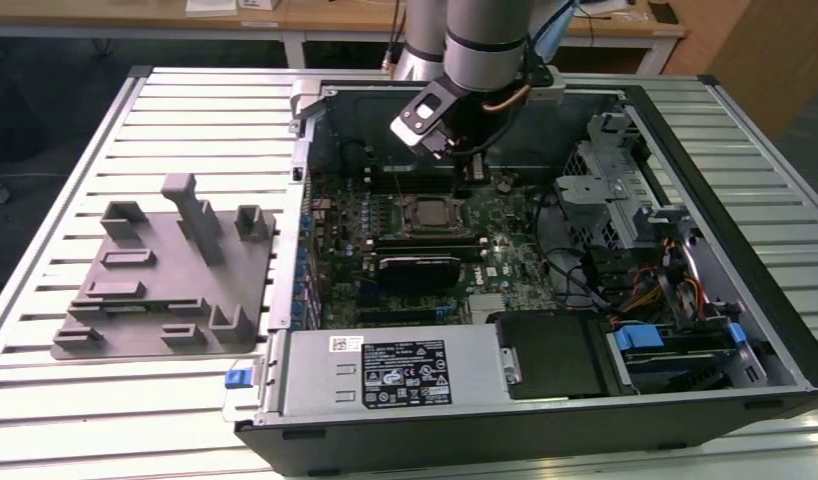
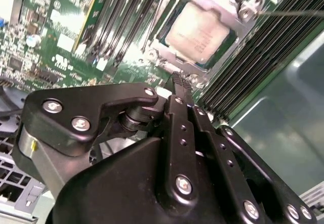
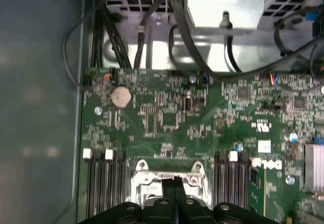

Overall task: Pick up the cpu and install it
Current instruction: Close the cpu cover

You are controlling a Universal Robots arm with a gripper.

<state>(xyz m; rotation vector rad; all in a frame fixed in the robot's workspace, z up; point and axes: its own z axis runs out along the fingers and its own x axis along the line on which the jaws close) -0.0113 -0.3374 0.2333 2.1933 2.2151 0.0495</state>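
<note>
At the exterior view's left, the grey tray [image 1: 153,305] lies on the slatted table [image 1: 209,130], well apart from the work. Its upright blocks and shallow recesses show bare grey plastic, with no chip resting in them.

Just right of it stands the open computer case [image 1: 516,440], which holds everything else. A silver power supply [image 1: 382,375] sits in its near left corner, and the green motherboard [image 1: 503,255] lies flat on its floor. The socket [image 1: 427,212] is roughly in the middle of the board, with dark memory slots [image 2: 126,16] beside it.

The cpu [image 2: 195,32] lies inside the socket, silvery top upward and flat, framed by the socket's metal surround. So the pick and the placing look done. I cannot tell from these pictures whether the retaining lever is latched, so that part may be left.

The arm [image 1: 483,40] reaches down from the far side. The tool [image 2: 178,80] hangs above the board, close to the socket's edge and clear of the chip. In both wrist views its fingers [image 3: 174,183] are pressed together with nothing between them.

Further toward the exterior view's right, the case carries a metal drive cage [image 1: 623,190]. Nearer than that is a tangle of coloured cables [image 1: 649,290], with a black drive bay [image 1: 556,355] in the near right corner.
</note>
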